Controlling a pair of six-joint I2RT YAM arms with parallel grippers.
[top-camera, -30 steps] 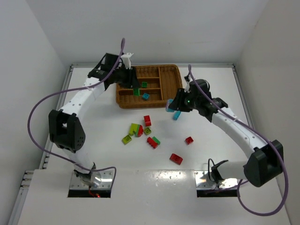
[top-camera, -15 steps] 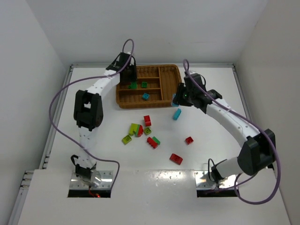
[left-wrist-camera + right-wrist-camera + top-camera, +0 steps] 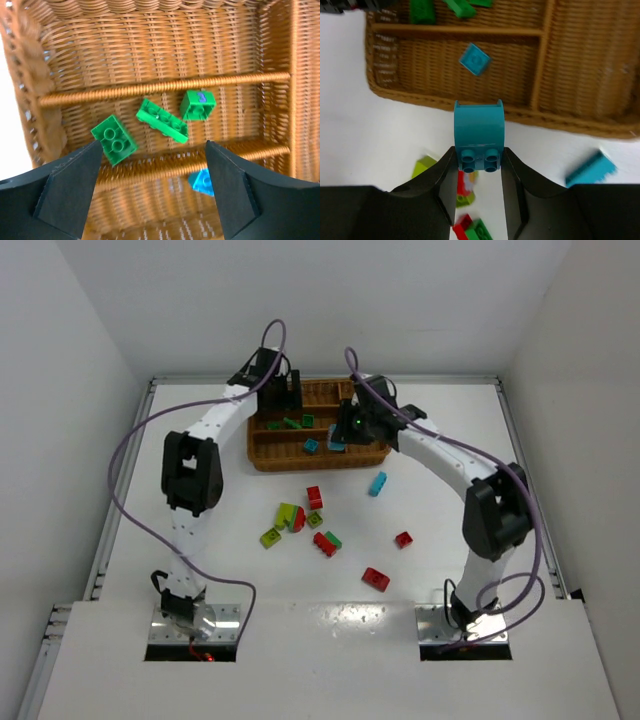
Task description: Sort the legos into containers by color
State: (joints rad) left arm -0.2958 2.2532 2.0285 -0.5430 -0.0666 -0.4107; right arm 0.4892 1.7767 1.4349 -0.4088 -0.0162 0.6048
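— Where is the left gripper (image 3: 152,150) seen?
— It is seen over the tray (image 3: 45,100), with its fingers spread wide and nothing between them. Three green bricks (image 3: 162,120) are seen in the middle slot, and a loose cyan brick (image 3: 202,181) in the slot at the bottom of that view.
— And the right gripper (image 3: 479,160)?
— It is clamped on a curved cyan piece (image 3: 479,130), which is seen against the tray's near rim and the desk (image 3: 395,130).
— What is found on the desk?
— A cyan bar (image 3: 377,483) is seen just below the tray, right of centre in the top view. Red bricks (image 3: 314,497) and lime bricks (image 3: 287,513) are scattered around the frame's centre.
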